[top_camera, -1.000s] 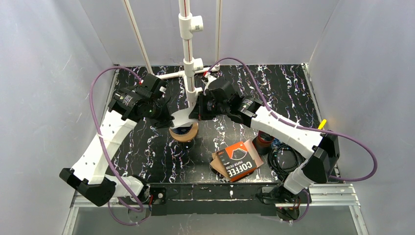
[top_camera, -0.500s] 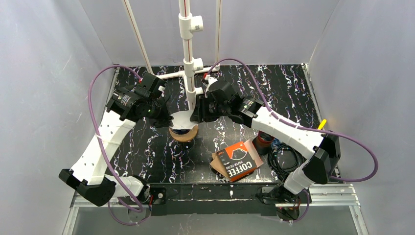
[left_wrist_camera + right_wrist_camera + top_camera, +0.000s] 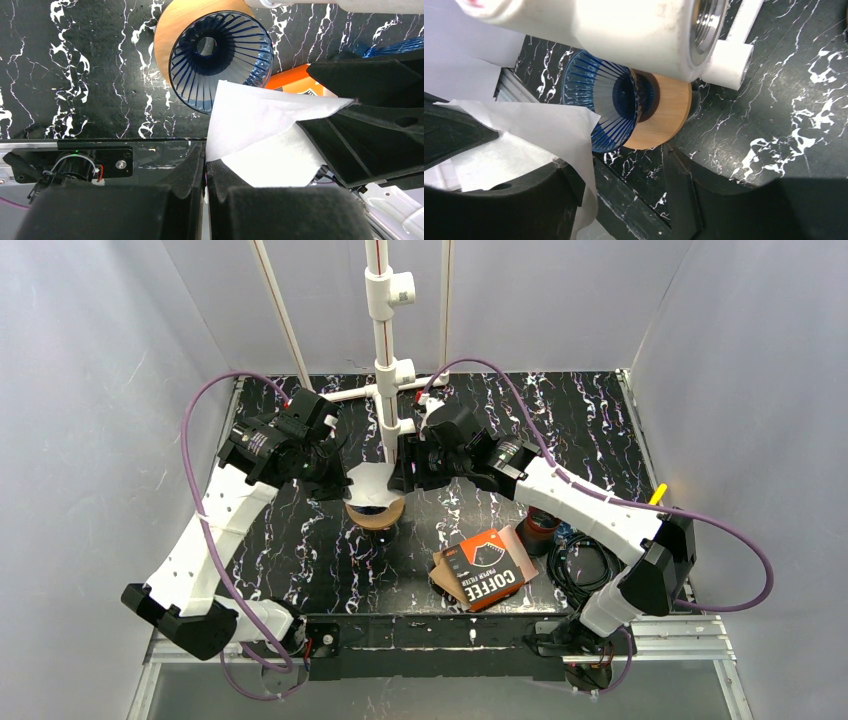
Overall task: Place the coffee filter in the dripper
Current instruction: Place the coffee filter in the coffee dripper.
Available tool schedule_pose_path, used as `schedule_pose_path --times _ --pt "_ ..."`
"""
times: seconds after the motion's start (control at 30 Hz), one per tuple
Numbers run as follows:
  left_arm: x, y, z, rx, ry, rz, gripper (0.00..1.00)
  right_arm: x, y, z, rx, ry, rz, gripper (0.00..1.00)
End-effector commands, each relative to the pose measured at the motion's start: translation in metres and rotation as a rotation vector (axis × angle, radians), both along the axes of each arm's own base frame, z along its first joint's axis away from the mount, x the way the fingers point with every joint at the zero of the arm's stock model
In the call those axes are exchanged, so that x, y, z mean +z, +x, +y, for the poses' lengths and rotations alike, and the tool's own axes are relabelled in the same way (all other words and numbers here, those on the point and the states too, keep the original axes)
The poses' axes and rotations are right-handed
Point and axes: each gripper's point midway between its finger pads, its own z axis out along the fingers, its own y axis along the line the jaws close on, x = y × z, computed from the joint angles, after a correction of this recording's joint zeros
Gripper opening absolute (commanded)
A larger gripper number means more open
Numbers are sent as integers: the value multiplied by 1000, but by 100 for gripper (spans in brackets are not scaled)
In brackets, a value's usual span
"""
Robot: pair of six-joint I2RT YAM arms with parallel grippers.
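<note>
The left hand [image 3: 205,159] has its fingers pressed together on one edge of the filter [image 3: 260,125]. The filter hangs as a white, partly unfolded sheet in the air above the dripper [image 3: 220,55]. In the left wrist view one corner of it overlaps the dripper's rim, but whether it touches the cone cannot be told. The right hand [image 3: 624,170] stands with its fingers apart. The filter drapes against one finger [image 3: 524,200], and the dripper shows through the gap between the two. The dripper is blue and ribbed and sits upright on a wooden ring [image 3: 666,112] on the black marbled worktop [image 3: 590,430], just in front of the white pipe [image 3: 385,340]. The two hands face each other over it from either side. An orange pack [image 3: 487,568] of filters lies flat nearer the arm bases, apart from the dripper.
</note>
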Motion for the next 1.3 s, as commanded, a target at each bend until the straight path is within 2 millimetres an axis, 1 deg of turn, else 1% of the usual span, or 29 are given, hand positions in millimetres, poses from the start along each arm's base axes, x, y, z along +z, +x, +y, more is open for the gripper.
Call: schedule_pose_path --times 0.0,0.07,0.2,0.37,0.6,0.67,0.83,0.97,1.27 --pt "1 -2 11 -2 46 2 0 33 -1 7 14 94 -18 67" --pt "0 0 12 -6 48 4 0 34 -2 8 12 107 -12 69" --pt "-2 2 10 -37 47 8 0 35 -3 10 21 122 -8 69" --pt "-8 3 7 -50 33 23 0 31 -5 13 29 130 10 70" --pt "-19 7 2 -68 6 33 0 21 1 11 -12 97 49 68" --pt "-20 5 -2 -84 -16 47 0 20 3 10 -18 95 54 67" --pt "-26 8 0 -78 -10 60 0 13 5 7 -40 75 76 65" --pt "-31 10 -1 -83 -5 78 0 1 7 4 -59 34 113 64" --pt "-46 10 6 -71 23 115 0 -7 8 4 -60 17 140 63"
